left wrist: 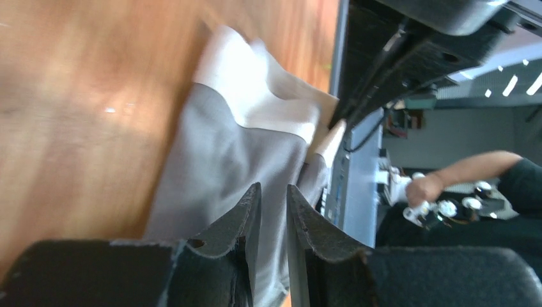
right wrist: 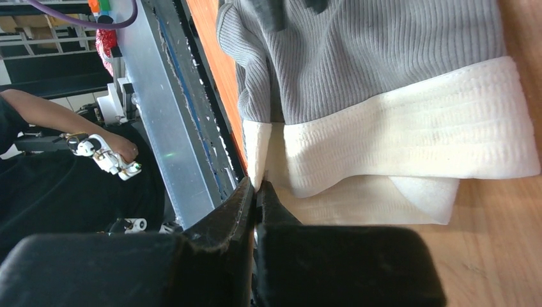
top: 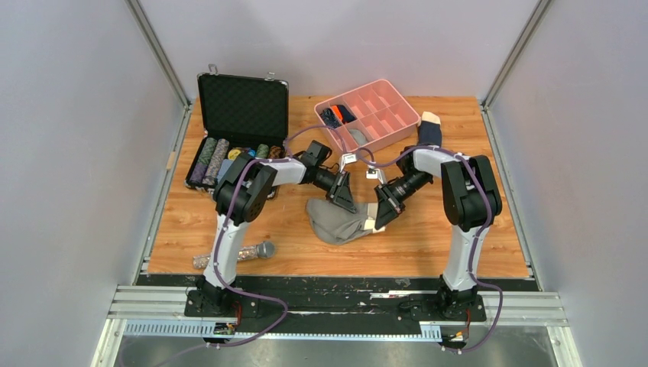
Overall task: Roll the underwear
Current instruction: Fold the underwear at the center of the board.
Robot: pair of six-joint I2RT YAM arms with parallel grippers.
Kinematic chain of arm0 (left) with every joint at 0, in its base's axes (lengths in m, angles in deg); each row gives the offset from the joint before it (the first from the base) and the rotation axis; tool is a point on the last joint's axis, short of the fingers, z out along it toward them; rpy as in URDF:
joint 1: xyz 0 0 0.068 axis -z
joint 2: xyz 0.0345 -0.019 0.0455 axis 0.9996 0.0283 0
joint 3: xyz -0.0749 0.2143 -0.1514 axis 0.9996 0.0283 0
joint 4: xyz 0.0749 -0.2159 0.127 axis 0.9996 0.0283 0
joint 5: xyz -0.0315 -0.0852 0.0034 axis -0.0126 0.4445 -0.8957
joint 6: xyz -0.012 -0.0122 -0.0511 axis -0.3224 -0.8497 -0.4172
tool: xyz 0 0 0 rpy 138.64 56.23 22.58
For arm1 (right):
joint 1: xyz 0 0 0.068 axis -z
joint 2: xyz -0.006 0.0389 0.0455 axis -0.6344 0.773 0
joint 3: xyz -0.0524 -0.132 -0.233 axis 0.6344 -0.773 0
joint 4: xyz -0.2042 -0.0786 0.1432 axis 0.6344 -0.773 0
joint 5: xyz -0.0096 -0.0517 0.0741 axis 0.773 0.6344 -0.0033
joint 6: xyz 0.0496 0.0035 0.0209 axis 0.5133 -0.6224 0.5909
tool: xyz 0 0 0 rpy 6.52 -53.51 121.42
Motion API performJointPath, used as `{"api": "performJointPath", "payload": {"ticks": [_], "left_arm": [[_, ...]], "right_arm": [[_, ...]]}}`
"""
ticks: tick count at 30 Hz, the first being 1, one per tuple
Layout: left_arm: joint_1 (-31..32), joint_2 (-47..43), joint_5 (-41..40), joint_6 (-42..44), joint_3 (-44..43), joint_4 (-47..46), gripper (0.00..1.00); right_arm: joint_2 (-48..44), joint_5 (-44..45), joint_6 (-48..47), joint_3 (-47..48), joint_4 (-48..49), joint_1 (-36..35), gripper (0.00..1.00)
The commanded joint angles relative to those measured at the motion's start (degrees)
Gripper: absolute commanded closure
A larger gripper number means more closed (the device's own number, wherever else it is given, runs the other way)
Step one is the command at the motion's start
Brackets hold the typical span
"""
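Note:
The underwear [top: 336, 223] lies crumpled on the wooden table between the two arms, grey ribbed cloth [right wrist: 358, 57] with a cream band. My right gripper [top: 377, 222] is at its right side; in the right wrist view it [right wrist: 257, 185] is shut on a folded edge of the cream band [right wrist: 409, 128]. My left gripper [top: 344, 205] is over the garment's upper left part. In the left wrist view its jaws [left wrist: 273, 188] stand a narrow gap apart above the grey cloth [left wrist: 230, 160], with nothing pinched between them.
A pink divided tray [top: 415, 119] with dark garments stands at the back. A navy sock with a tan toe [top: 430, 130] lies to its right. An open black case [top: 243, 107] of chips is at the back left. A microphone [top: 256, 251] lies near the front left edge.

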Motion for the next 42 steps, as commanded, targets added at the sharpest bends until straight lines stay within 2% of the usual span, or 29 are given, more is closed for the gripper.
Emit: {"api": "performJointPath", "payload": {"ticks": [1,6,15,25,42], "left_arm": [[-1.05,-0.25,-4.17,-8.02,2.74,-14.36,0.72],[-0.98,1.79,-7.40,-7.31,2.74,-15.03,0.71],[-0.65,0.38,-7.90,-3.90,2.52,-14.33,0.71],[0.19,-0.45,-9.39,8.95,0.89,-4.82,0.71],[0.26,1.49,-8.56,11.51,-1.37,-0.46,0.72]], "right_arm": [[-1.95,-2.15,0.32,1.52,0.82,-0.19,1.00],[-1.83,-4.75,0.76,3.58,-0.87,-0.12,1.00],[2.51,-8.13,1.30,6.49,-3.47,2.70,1.00],[10.00,-11.34,-0.97,13.78,-10.15,5.89,1.00],[19.67,-13.17,3.76,20.19,-11.30,10.48,1.00]]}}
